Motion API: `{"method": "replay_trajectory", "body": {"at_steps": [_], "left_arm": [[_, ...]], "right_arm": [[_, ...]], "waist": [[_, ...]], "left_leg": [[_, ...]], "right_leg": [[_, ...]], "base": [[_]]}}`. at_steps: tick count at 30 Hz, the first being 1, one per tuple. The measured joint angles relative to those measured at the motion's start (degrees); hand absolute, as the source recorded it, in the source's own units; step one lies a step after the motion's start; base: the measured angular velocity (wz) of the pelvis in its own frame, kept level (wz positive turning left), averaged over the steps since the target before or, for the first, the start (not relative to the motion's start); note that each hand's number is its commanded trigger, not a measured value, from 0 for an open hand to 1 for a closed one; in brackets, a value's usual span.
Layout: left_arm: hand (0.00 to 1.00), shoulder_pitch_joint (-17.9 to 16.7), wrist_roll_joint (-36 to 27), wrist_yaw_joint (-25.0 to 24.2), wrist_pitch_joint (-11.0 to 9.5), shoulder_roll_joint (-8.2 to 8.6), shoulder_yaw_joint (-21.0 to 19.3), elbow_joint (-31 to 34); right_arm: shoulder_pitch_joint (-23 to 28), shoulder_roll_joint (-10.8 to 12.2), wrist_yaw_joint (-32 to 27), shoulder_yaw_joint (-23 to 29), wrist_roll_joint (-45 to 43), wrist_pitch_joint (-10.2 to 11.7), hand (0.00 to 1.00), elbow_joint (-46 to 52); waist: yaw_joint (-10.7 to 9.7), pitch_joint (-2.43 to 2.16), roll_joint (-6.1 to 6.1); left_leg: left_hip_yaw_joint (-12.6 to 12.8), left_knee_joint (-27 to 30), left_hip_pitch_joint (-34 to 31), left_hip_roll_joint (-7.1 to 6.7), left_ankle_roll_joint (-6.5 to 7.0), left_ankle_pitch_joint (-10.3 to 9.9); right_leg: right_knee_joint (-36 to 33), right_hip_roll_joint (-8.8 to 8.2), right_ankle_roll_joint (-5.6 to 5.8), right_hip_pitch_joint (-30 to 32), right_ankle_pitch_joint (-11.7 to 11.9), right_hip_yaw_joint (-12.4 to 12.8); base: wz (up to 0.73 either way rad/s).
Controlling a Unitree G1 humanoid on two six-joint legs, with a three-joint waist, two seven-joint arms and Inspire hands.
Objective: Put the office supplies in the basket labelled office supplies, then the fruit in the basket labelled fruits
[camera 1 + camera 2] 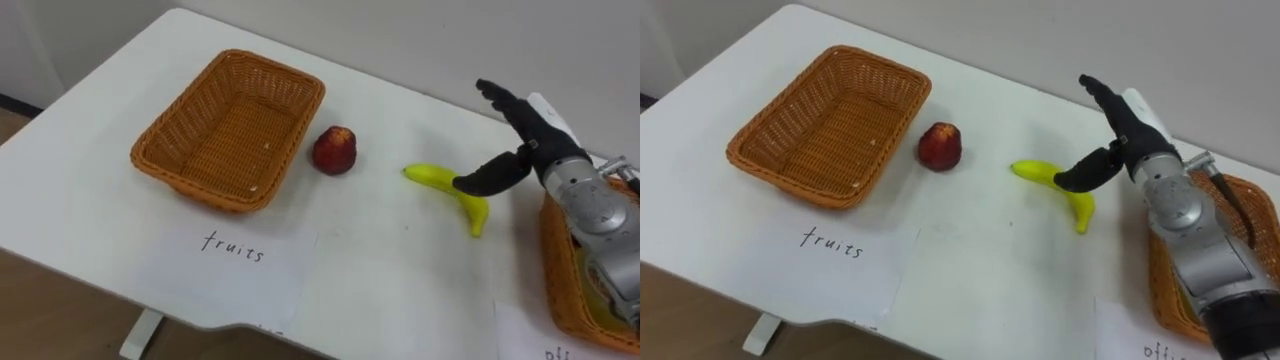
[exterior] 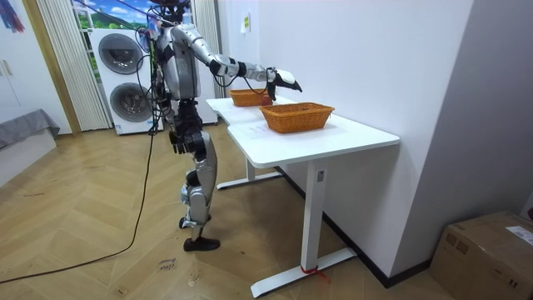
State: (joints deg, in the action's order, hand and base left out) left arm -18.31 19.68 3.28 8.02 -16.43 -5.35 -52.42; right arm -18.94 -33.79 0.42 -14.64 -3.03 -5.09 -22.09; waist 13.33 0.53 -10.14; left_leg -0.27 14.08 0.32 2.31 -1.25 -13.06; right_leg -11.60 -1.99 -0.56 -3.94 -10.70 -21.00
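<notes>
Your robot stands at the desk (image 2: 354,137), right hand (image 2: 283,81) outstretched above it, where the near basket (image 2: 296,117) and the far basket (image 2: 246,98) sit.

White walls (image 2: 375,58), herringbone wood flr (image 2: 92,225), white desk (image 2: 350,137), stacked washers (image 2: 121,79) at back, cardboard box (image 2: 487,250).

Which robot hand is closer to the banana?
Right. The right robot hand is open just above the banana. The left robot hand hangs down by the robot's hip, far from the banana.

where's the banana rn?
On the table, right of centre in the left eye view, banana lies between the apple and the right-edge basket, under the open right hand.
</notes>
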Motion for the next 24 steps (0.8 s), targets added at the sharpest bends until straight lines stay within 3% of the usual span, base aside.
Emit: {"method": "replay_trajectory", "body": {"at_steps": [6,11,16,24], "left_arm": [[0.00,0.3,0.0,-1.5,0.5,0.00,0.0,-1.6],[0.00,1.4,-1.2,-1.7,0.8,-0.12,0.1,-2.8],[0.00,1.3,-2.1,-1.4,0.8,-0.55,1.2,-2.4],[0.00,2.3,-3.4,-0.6,0.3,-2.98,4.5,0.2]], "right_arm": [[0.0,0.0,0.8,-0.1,0.0,0.0,0.00,-3.7],[-0.3,0.0,1.2,-1.1,0.0,0.0,0.00,-9.2],[-1.3,0.0,1.2,-4.3,0.0,-0.3,0.00,-11.7],[-7.4,0.0,1.4,-6.6,-2.6,-1.0,0.00,-20.3]], "waist": [[0.0,0.29,0.32],[1.4,-0.11,-0.12],[1.2,-0.11,-0.14],[1.0,0.06,0.02]], "left_leg": [[-0.2,0.5,-1.0,0.00,-0.07,0.0],[-0.4,0.7,-1.8,-0.06,-0.22,0.3],[-0.9,0.8,-2.3,-0.10,-0.28,0.4],[-1.9,2.5,-6.4,-0.10,-0.37,0.5]], "right_leg": [[0.0,-0.10,0.00,0.2,0.0,-1.1],[0.0,-0.11,-0.07,0.7,0.0,-1.1],[-0.1,-0.10,-0.08,1.1,0.0,-1.6],[-0.2,-0.09,-0.34,4.1,0.1,-2.8]], "base": [[0.08],[0.00],[0.05],[0.07]]}}
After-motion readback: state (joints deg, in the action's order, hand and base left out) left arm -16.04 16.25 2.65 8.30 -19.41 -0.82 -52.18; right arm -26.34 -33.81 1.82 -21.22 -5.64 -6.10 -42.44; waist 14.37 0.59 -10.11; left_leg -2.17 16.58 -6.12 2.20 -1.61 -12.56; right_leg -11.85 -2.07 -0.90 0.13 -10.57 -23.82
